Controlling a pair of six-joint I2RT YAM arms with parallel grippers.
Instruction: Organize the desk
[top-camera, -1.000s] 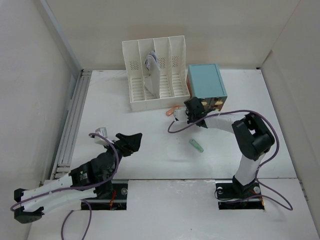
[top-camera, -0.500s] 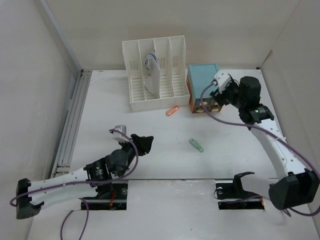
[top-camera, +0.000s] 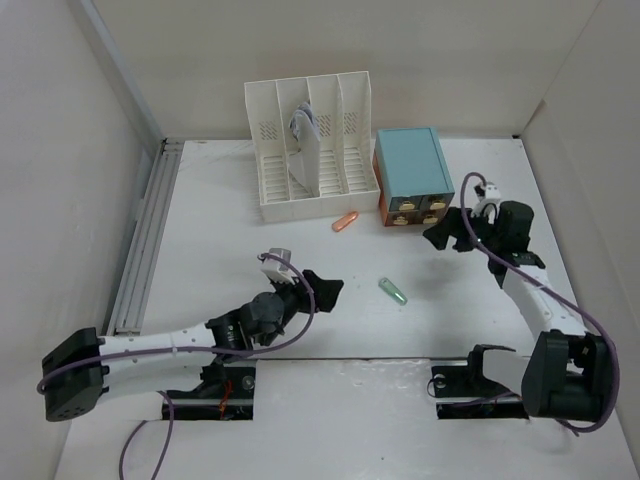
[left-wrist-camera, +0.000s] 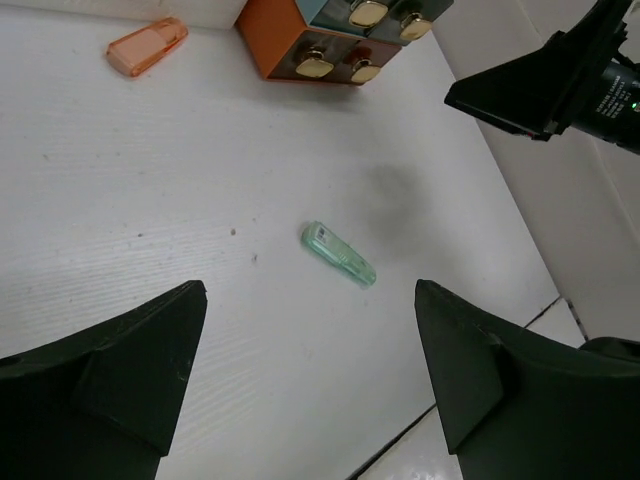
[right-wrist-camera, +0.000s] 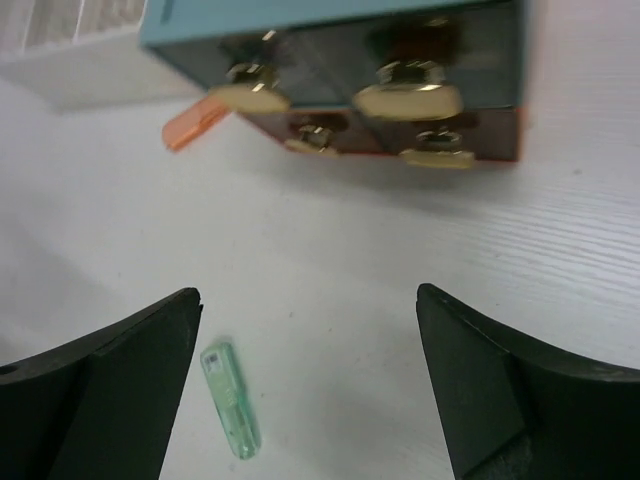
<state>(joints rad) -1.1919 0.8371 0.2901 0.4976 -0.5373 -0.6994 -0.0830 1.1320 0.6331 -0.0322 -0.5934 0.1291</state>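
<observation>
The desk (top-camera: 230, 220) is a wide white tabletop. On it lie a green translucent stick (top-camera: 393, 291) near the middle and an orange stick (top-camera: 345, 221) by the rack. My left gripper (top-camera: 326, 290) is open, a short way left of the green stick. In the left wrist view the green stick (left-wrist-camera: 338, 255) lies ahead of the open left gripper (left-wrist-camera: 310, 292), untouched. My right gripper (top-camera: 447, 232) is open and empty, just right of the teal-topped drawer box (top-camera: 412, 178). In the right wrist view the right gripper (right-wrist-camera: 308, 295) faces the box front (right-wrist-camera: 350, 60), with the green stick (right-wrist-camera: 230, 415) by its left finger.
A white slotted file rack (top-camera: 310, 150) stands at the back, left of the drawer box, with a crumpled item in one slot. Grey rails (top-camera: 140, 250) run along the desk's left edge. White walls enclose three sides. The orange stick (left-wrist-camera: 147, 46) lies left of the orange-sided box (left-wrist-camera: 340, 40).
The right gripper has left the drawer box front, opened, swung up and right, and is now raised to the box's right. The left arm has reached right toward the green stick.
</observation>
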